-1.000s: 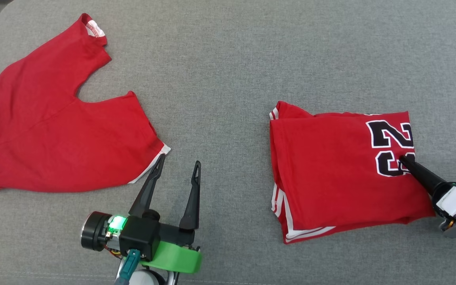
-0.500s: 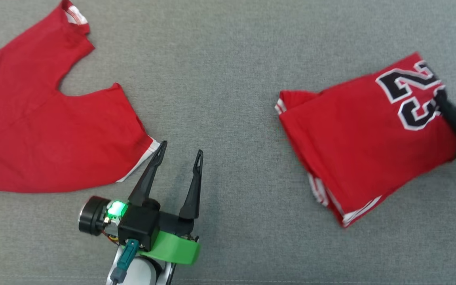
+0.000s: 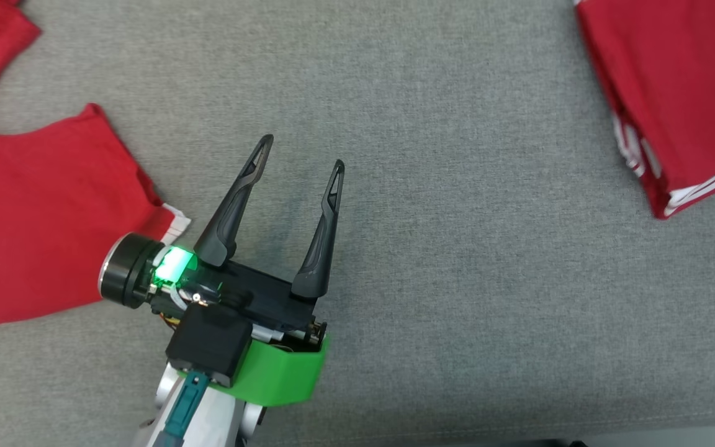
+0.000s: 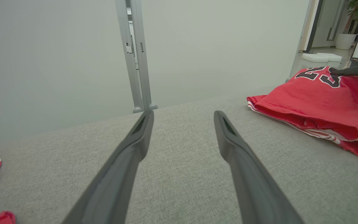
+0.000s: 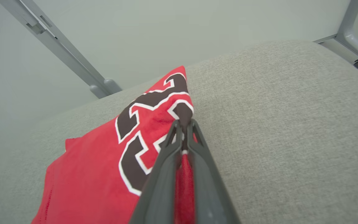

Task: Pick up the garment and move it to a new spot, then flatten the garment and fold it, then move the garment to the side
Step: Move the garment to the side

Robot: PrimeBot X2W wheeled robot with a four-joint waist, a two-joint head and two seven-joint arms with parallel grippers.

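The garment [image 3: 674, 93] is a folded red jersey with white trim, lying at the upper right of the grey cushion in the head view. In the right wrist view my right gripper [image 5: 183, 124] is shut on the garment [image 5: 104, 168], pinching its edge by the black and white number. The left wrist view has the garment [image 4: 315, 99] at the right, its numbered end raised, with the right gripper's dark fingers [image 4: 353, 71] on that end. My left gripper [image 3: 303, 151] stands open over bare cushion with nothing between its fingers [image 4: 129, 155].
A second red garment [image 3: 35, 217] lies spread flat at the left, its white-trimmed corner close to my left wrist. The grey cushion [image 3: 457, 248] stretches between the two. Grey metal posts [image 4: 137, 56] and a pale wall stand behind; the cushion's rounded edge [image 5: 337, 62] is near the held garment.
My right gripper has shut on the folded garment's numbered edge and dragged it to the right, turning it. The head view has shifted. The left gripper stays open.
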